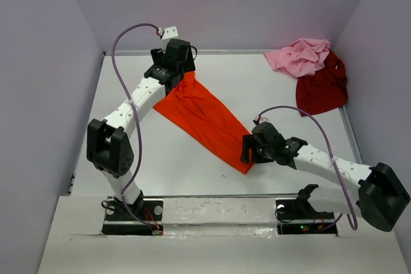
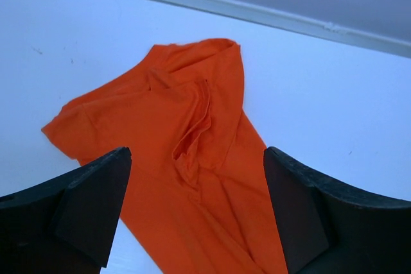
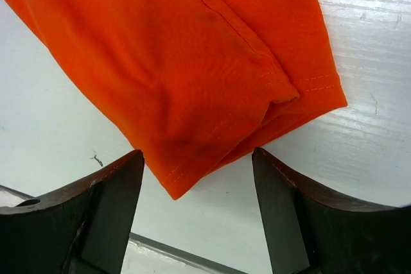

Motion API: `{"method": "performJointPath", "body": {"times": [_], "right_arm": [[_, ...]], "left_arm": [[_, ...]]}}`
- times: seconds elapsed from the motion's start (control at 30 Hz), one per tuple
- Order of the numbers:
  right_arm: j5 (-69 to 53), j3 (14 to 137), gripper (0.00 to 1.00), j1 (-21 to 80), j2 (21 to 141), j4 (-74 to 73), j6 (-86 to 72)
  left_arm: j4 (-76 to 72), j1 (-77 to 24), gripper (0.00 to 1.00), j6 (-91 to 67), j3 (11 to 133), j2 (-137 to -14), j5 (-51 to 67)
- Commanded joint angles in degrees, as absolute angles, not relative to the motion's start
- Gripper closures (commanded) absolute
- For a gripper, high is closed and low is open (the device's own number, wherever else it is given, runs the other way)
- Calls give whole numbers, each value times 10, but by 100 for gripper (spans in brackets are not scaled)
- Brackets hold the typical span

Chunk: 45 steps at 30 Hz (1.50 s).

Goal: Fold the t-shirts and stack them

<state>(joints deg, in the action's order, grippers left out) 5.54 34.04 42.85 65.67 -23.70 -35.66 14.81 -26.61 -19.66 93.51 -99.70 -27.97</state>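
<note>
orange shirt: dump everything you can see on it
The orange t-shirt is soft, plain cloth, apparently folded lengthwise into a long band lying flat on the white table, running diagonally from far left to near centre. The far end is creased, a sleeve poking out; the near end shows a stitched hem. The left gripper and right gripper hang open over its ends, neither pinching it.

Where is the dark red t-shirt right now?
In the top view, the dark red t-shirt lies in the far right corner of the table, touching the pink t-shirt.
</note>
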Motion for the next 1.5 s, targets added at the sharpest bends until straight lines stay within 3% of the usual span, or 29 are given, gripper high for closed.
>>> {"method": "performJointPath", "body": {"times": [0.0, 0.23, 0.77, 1.13, 1.27, 1.47], "right_arm": [[53, 378, 26, 432, 650, -209, -352], [51, 417, 26, 432, 664, -221, -338], [-15, 368, 27, 432, 816, -97, -356], [-25, 352, 27, 541, 913, -39, -399], [-12, 397, 27, 619, 968, -41, -417], [-18, 437, 27, 646, 992, -57, -396]], "left_arm": [[113, -276, 6, -210, 886, -916, -281], [84, -289, 6, -225, 800, -876, -266], [100, -295, 6, -212, 794, -802, -266], [123, -285, 6, -200, 824, -806, -273], [127, -273, 6, -199, 850, -808, -258], [141, -258, 6, -187, 889, -824, -246]]}}
